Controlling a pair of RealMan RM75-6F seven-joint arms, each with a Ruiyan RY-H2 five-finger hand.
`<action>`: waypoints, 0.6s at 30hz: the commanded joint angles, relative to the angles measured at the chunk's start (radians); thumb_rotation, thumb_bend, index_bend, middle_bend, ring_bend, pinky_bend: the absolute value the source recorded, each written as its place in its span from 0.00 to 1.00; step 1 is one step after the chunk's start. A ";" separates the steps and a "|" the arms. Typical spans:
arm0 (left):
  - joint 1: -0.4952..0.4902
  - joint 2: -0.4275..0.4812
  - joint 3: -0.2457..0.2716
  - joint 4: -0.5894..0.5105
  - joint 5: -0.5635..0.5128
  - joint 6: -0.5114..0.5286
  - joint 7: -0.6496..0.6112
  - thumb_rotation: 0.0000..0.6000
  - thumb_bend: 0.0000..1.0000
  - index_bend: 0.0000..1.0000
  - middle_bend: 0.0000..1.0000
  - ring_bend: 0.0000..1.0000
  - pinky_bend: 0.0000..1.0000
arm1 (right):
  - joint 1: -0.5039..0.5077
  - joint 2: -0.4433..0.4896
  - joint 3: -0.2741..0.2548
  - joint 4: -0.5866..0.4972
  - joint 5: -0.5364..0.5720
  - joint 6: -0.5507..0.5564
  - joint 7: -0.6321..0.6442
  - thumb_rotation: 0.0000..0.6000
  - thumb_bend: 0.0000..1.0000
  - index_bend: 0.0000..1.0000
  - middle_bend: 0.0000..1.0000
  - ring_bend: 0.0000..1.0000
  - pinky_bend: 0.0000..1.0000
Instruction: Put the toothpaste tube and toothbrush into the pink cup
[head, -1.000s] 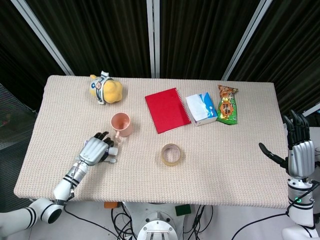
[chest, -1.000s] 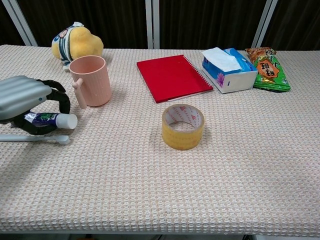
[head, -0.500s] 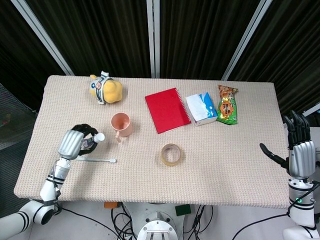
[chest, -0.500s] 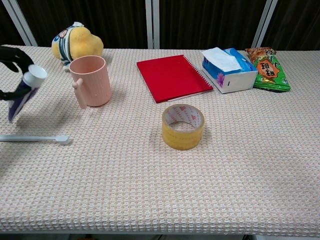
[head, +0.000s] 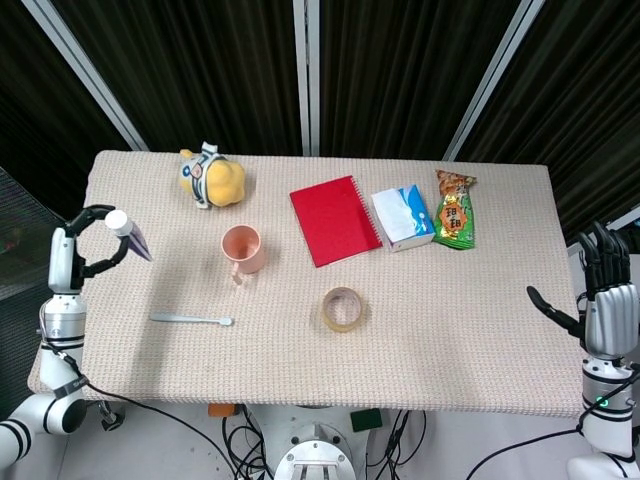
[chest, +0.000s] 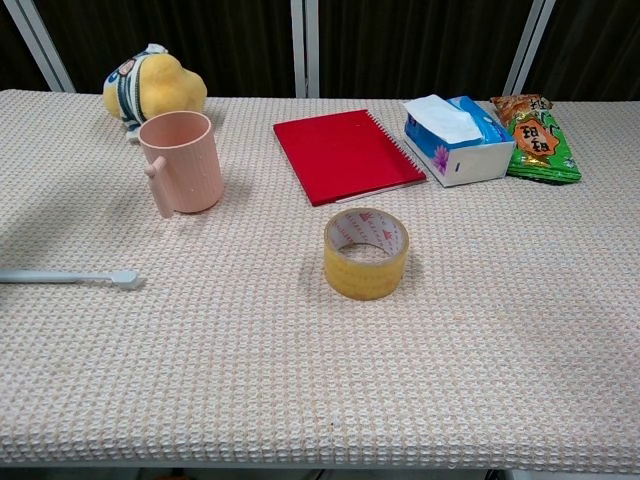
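While upright, pink cup (chest: 182, 162) empty

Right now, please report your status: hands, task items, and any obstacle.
Left hand holds the white-capped toothpaste tube off the table's left edge; right hand open. White toothbrush lies flat. Pink plastic cup upright, nothing blocking it.

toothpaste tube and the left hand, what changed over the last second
The left hand took hold of the white-capped purple toothpaste tube beside the white toothbrush, lifted it off the beige woven table and carried it left, out of the chest view. It now holds the tube raised near the table's left edge. The toothbrush, the pink plastic cup and the open right hand stayed put.
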 joint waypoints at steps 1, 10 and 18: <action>-0.049 0.015 -0.035 -0.071 0.027 0.002 0.028 1.00 0.31 0.61 0.61 0.30 0.34 | 0.000 0.001 0.003 -0.001 0.002 0.002 0.000 1.00 0.37 0.00 0.00 0.00 0.00; -0.177 -0.088 -0.079 -0.108 0.007 -0.070 0.130 1.00 0.31 0.61 0.61 0.31 0.33 | -0.003 0.004 0.006 0.007 0.022 -0.015 0.008 1.00 0.38 0.00 0.00 0.00 0.00; -0.242 -0.213 -0.071 -0.002 -0.041 -0.139 0.138 1.00 0.31 0.61 0.61 0.31 0.33 | -0.003 -0.002 0.005 0.026 0.032 -0.028 0.022 1.00 0.38 0.00 0.00 0.00 0.00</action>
